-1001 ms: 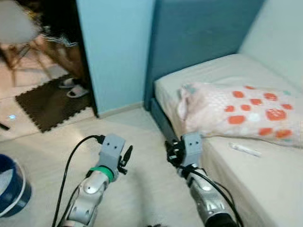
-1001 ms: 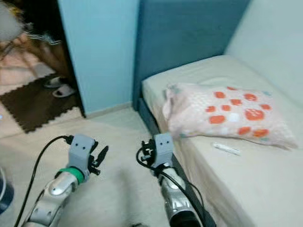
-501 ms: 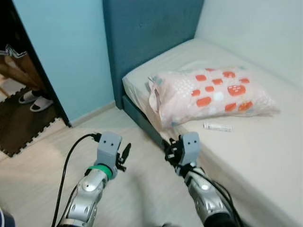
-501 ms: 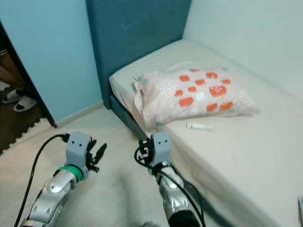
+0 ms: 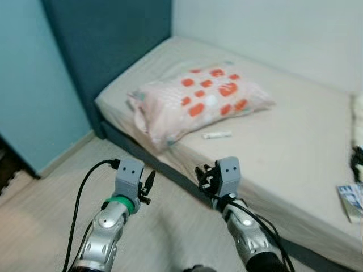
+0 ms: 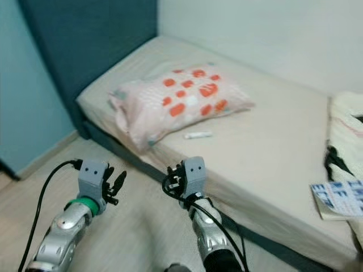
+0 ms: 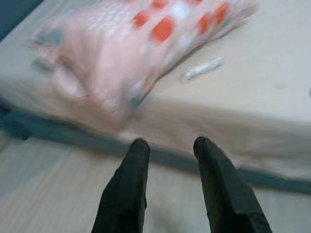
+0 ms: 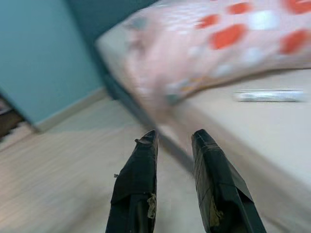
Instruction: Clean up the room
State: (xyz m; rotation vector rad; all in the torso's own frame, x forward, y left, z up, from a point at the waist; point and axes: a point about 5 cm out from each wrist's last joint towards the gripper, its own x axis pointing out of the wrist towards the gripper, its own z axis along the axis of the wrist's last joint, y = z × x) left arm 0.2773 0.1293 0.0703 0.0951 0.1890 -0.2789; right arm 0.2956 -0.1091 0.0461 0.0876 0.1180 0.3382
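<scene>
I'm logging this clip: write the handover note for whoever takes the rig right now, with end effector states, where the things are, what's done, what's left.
Left end effector: open, empty, held over the floor short of the bed.
Right end effector: open, empty, beside the edge of the beige mattress.
On the mattress: pink pillow with orange spots near the dark blue headboard; small white tube lying just in front of the pillow; blue-and-white printed booklet near the mattress's near edge, next to cream bedding.
Done: nothing picked up.
Left: probably clear the tube and booklet, then straighten the pillow and bedding.
</scene>
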